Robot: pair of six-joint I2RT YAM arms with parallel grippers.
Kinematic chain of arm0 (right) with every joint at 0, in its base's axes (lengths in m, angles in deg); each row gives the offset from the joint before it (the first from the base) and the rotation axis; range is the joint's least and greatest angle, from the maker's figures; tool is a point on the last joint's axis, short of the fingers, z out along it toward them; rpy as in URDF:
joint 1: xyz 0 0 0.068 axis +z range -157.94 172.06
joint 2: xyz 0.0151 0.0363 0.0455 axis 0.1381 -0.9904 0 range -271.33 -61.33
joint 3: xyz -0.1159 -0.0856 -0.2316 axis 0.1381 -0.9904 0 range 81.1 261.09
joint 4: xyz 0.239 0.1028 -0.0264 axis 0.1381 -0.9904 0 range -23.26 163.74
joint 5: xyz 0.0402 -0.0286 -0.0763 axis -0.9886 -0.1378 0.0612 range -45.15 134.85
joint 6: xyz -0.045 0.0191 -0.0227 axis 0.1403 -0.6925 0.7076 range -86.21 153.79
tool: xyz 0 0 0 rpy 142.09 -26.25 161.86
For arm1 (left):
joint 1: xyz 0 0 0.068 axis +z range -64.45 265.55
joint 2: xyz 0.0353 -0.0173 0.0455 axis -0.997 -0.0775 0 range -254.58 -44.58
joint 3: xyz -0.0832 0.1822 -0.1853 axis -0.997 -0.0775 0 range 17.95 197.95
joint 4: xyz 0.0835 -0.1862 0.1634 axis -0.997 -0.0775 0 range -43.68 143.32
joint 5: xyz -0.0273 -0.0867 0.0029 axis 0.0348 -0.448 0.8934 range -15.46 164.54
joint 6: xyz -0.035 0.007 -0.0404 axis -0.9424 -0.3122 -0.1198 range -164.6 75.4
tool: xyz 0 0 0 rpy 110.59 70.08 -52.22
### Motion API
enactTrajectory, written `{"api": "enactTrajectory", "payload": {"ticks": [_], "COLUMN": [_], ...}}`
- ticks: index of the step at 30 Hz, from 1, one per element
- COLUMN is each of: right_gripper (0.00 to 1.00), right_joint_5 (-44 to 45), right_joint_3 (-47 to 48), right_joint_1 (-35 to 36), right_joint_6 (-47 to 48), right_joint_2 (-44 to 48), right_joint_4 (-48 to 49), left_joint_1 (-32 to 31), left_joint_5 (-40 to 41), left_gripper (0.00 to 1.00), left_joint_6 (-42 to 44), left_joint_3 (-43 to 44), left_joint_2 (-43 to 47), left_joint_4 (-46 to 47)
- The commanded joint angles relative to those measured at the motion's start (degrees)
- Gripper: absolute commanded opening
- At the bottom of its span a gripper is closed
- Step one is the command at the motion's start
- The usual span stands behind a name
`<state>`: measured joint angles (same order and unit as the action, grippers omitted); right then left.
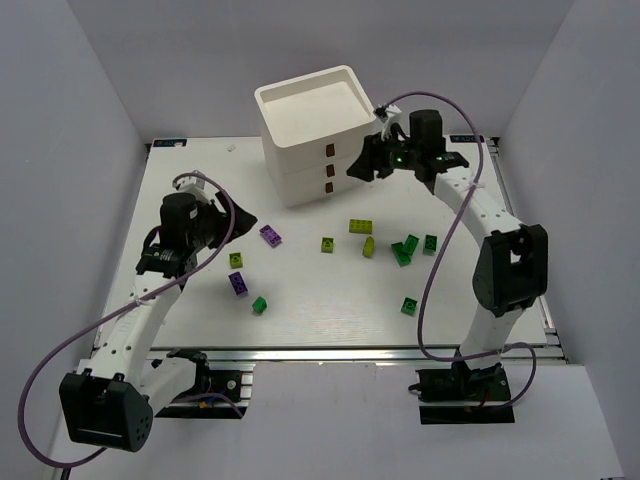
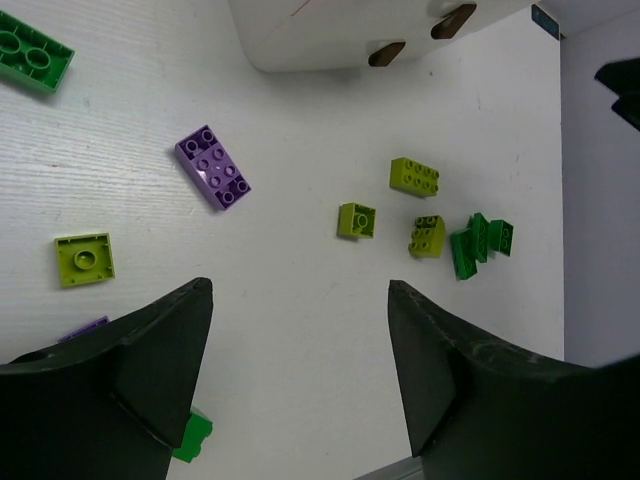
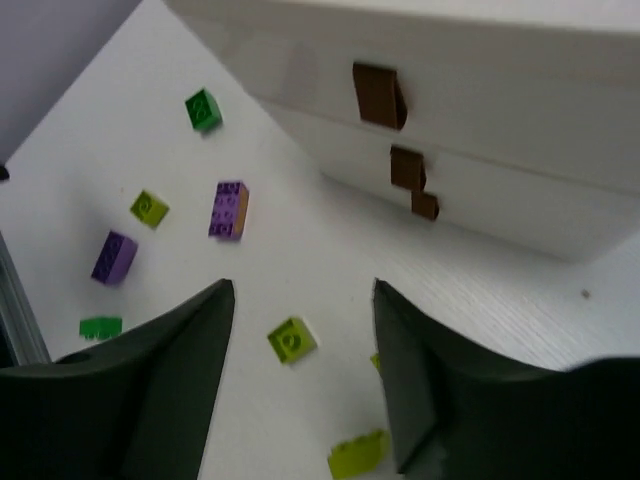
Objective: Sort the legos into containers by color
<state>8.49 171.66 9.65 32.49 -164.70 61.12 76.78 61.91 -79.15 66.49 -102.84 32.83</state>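
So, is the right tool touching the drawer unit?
Apart. The right wrist view shows bare table between the open right tool and the drawer unit.

A white table (image 1: 330,325) with a faint grain fills the middle. Plain pale grey-lavender panels close it in: a left wall (image 1: 60,150), a back wall (image 1: 300,40) beyond the table's far edge, and a right wall (image 1: 590,150). A slotted metal rail (image 1: 330,352) runs along the table's near edge. The light is soft and even.

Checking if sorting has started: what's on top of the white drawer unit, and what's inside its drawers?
The top tray shows only its bare white floor, with nothing lying in it. All three drawers are pushed shut, so whatever they hold is hidden.
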Motion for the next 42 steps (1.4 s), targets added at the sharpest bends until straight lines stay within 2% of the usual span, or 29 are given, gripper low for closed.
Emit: {"api": "enactTrajectory", "payload": {"ticks": [1,5,12,20,27,42], "right_gripper": [0.67,0.73,0.68,0.58,0.52,0.50], "right_joint_5": [6.72,12.09,25.18,31.07,33.11,33.37], "right_joint_3": [3.19,9.45,15.08,14.91,15.43,16.84], "right_joint_1": [2.36,5.26,8.78,9.92,10.01,10.01], "right_joint_6": [-16.33,-20.23,-19.00,-18.83,-16.90,-13.90], "right_joint_2": [-4.19,-10.08,-16.06,-16.42,-16.51,-15.19], "right_joint_4": [14.82,13.15,10.60,11.92,15.52,19.66], "left_joint_1": [0.25,0.25,0.25,0.25,0.25,0.25], "left_joint_5": [1.81,2.34,3.04,2.78,2.60,2.34], "left_gripper": [0.81,0.81,0.81,0.81,0.81,0.81], "left_joint_6": [-0.26,-1.49,-2.46,-1.93,-2.02,-2.98], "left_joint_3": [1.83,0.51,-0.55,-0.46,-1.34,-2.13], "left_joint_2": [1.57,2.97,3.94,2.98,3.07,2.54], "left_joint_4": [-2.27,-2.63,-2.10,-1.75,-0.87,1.77]}}
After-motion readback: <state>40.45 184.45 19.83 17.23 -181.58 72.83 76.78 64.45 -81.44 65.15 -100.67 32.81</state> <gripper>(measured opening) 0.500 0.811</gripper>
